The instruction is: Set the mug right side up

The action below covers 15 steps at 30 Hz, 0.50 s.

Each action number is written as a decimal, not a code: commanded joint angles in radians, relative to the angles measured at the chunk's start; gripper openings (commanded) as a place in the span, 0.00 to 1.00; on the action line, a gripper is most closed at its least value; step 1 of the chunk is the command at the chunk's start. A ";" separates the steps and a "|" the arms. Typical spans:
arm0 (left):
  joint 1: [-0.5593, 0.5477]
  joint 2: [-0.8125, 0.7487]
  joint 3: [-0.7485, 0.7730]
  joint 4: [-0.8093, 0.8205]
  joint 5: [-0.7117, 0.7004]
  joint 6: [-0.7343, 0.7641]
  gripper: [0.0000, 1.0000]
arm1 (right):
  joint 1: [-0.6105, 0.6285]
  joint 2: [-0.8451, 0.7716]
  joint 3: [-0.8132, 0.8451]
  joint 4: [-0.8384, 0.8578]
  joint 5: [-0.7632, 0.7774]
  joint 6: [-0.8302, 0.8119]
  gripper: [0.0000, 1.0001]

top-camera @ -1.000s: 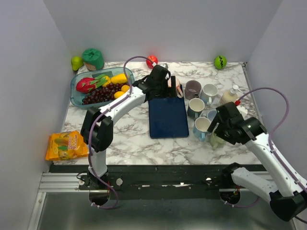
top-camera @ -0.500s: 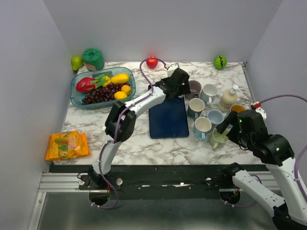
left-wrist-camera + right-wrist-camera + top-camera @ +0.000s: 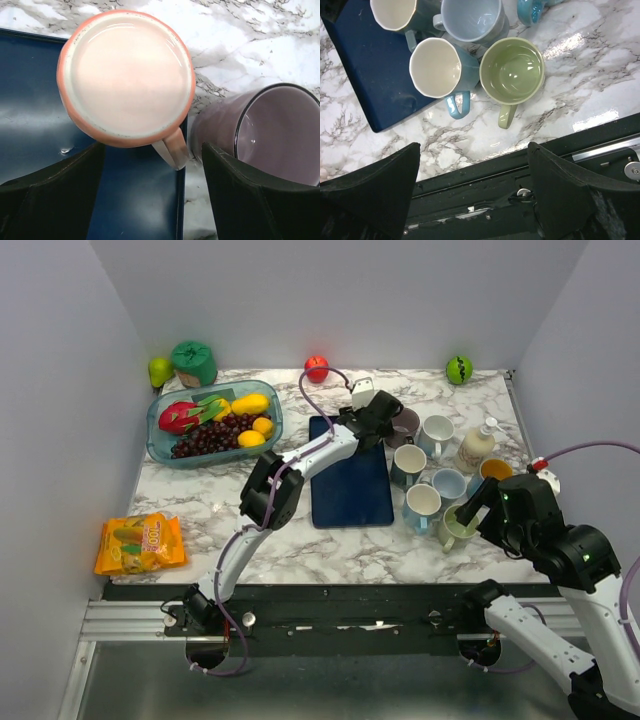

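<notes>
Top external view: the marble desk [image 3: 270, 530] is closed in by walls [image 3: 60, 390] on its left, far and right sides. A black rail [image 3: 330, 592] runs along its near edge. Bare marble shows between the teal bowl [image 3: 152, 435] and the dark blue mat [image 3: 350, 490], and from the mat to the near edge.

My left hand [image 3: 380, 420] is above the mat's far right corner, fingers spread, gripping nothing. Left wrist view: the pink mug [image 3: 125, 75] stands on that corner. Its handle reaches over the mat's right edge toward the purple mug [image 3: 280, 135], which is just beside it, mouth up, interior bare. The pink mug's upward face looks pale and flat inside a white ring; I cannot tell mouth from base.

My right hand [image 3: 478, 502] hovers open over the desk's near right area, above the green mug [image 3: 512, 70]. That mug, the teal mug [image 3: 437, 67] and the light blue mug [image 3: 472, 20] stand packed together, mouths up, interiors bare.

The bowl holds a dragon fruit [image 3: 178, 417], dark grapes [image 3: 210, 435] and yellow fruit [image 3: 250, 403].
</notes>
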 commanded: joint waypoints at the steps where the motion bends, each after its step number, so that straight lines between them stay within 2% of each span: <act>1: 0.014 0.024 0.033 0.003 -0.078 -0.015 0.81 | -0.005 0.007 0.035 -0.040 -0.013 -0.019 0.93; 8: 0.028 -0.033 -0.053 0.001 -0.066 -0.012 0.58 | -0.005 0.004 0.032 -0.035 -0.003 -0.027 0.93; 11: 0.023 -0.088 -0.132 0.030 -0.087 0.013 0.52 | -0.006 0.001 0.026 -0.028 -0.004 -0.029 0.93; 15: 0.020 -0.147 -0.211 0.067 -0.119 0.063 0.50 | -0.005 -0.005 0.013 -0.019 -0.004 -0.033 0.93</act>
